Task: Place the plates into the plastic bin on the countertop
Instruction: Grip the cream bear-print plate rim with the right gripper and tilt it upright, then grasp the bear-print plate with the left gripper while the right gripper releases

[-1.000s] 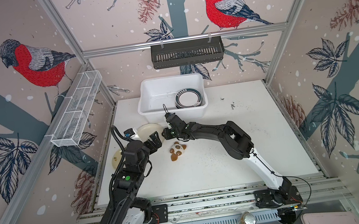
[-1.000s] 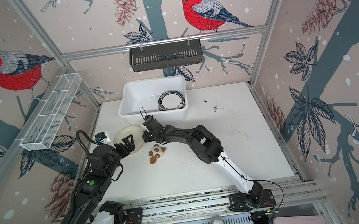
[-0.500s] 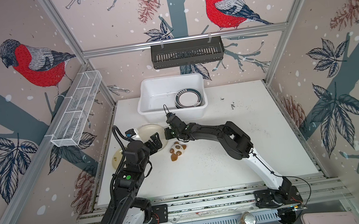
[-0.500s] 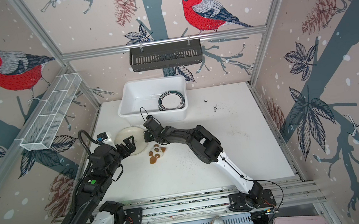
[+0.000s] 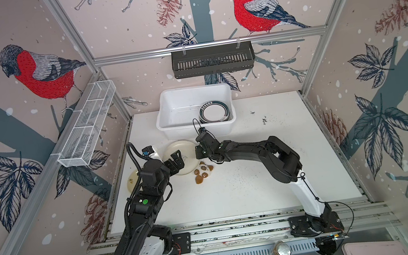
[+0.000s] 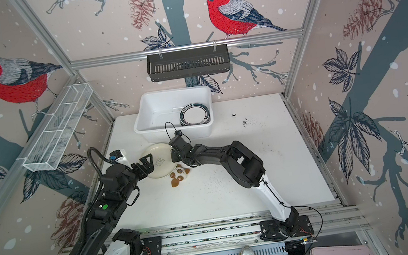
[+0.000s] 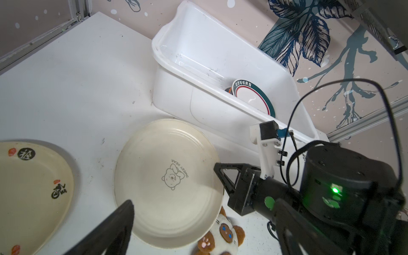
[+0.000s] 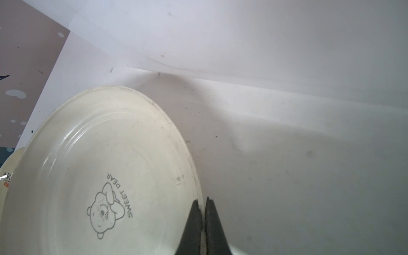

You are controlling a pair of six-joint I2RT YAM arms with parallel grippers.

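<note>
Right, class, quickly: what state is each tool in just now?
Left tool: open, holding nothing.
Right tool: closed on the rim of the cream bear-print plate.

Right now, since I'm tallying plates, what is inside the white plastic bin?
A green-rimmed white plate tops a stack in the plastic bin; those beneath are mostly covered, count unclear.

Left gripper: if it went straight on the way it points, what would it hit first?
Most likely the cream bear plate, lying just ahead of the open left gripper; the right gripper pinches its far rim. Depth is uncertain.
</note>
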